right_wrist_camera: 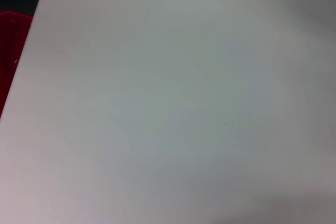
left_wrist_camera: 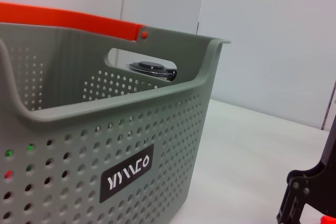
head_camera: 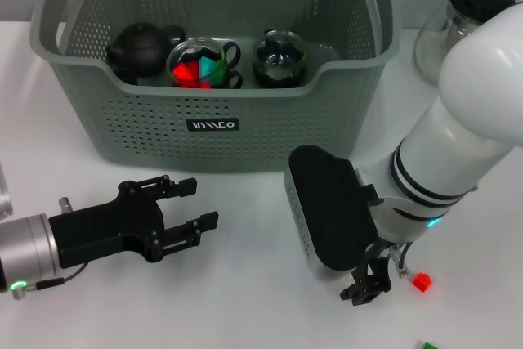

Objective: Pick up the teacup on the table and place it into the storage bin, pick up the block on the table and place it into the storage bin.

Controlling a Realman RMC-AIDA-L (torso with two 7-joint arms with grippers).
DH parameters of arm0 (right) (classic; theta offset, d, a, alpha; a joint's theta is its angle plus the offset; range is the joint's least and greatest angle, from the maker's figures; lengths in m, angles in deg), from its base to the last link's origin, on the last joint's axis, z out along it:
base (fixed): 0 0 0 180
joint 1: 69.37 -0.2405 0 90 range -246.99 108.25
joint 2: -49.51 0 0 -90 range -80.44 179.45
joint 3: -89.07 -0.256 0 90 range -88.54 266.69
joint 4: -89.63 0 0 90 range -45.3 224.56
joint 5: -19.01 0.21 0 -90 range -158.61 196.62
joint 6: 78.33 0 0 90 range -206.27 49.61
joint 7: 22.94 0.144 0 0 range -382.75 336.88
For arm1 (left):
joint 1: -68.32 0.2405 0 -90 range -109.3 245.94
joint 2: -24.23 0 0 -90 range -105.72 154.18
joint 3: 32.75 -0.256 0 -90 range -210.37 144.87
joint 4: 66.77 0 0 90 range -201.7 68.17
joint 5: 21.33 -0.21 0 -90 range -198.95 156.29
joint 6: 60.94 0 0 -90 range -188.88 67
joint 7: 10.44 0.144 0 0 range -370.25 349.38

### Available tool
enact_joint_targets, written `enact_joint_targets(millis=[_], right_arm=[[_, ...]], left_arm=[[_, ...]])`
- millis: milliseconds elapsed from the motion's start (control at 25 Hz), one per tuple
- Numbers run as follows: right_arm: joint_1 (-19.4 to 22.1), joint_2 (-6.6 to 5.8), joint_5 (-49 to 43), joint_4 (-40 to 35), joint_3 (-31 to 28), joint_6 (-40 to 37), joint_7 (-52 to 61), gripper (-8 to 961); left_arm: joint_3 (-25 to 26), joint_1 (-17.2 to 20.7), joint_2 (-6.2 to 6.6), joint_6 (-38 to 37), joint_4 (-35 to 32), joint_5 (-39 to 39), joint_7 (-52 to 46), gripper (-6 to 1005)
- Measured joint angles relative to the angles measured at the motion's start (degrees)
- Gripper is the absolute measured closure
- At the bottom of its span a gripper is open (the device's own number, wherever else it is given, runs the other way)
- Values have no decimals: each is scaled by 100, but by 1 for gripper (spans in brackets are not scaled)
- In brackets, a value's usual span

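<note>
Table: the white table (head_camera: 245,300) carries everything; the step in hand looks to be the block pick, low on the robot's right.

Storage bin: the large grey perforated plastic storage bin (head_camera: 204,132) with orange handle clips stands at the far middle, its black label facing the robot. Inside sit a black round teapot (head_camera: 140,48), a clear glass teacup with red and green pieces in it (head_camera: 203,64) and a dark glass cup (head_camera: 279,57) (so the teacup half appears done, as I read it).

Right arm: the white right arm (head_camera: 458,128) reaches down from the right, its black-faced wrist housing hanging over the near table.

Left gripper: the black left gripper (head_camera: 189,207) is parked low at the left in front of the bin, jaws apart and holding nothing.

Right gripper: the right gripper (head_camera: 374,278) points down beside the block; its jaws are part open, though the housing hides most of it.

Block: the small red cube block (head_camera: 421,281) lies on the table just to the right of the right gripper, apart from it. A green scrap (head_camera: 429,346) shows at the near edge.

Doing it well: shift the gripper sideways until the block sits centred between the jaws, descend straight, close squarely on flat faces (a corner grip would likely squirt it away), then lift well above the bin rim before crossing.
</note>
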Motion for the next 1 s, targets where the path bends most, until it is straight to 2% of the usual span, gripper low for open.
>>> enact_joint_targets(millis=[240, 680, 1000], right_arm=[[-29, 0, -5, 47, 4, -14, 39, 374], [-43, -20, -30, 31, -3, -20, 188, 466], [-64, -39, -28, -35, -81, -20, 444, 486]], left_arm=[[0, -2, 0, 19, 0, 0, 0, 370], [0, -1, -1, 20, 0, 0, 0, 369], [0, -1, -10, -18, -7, 0, 0, 370]])
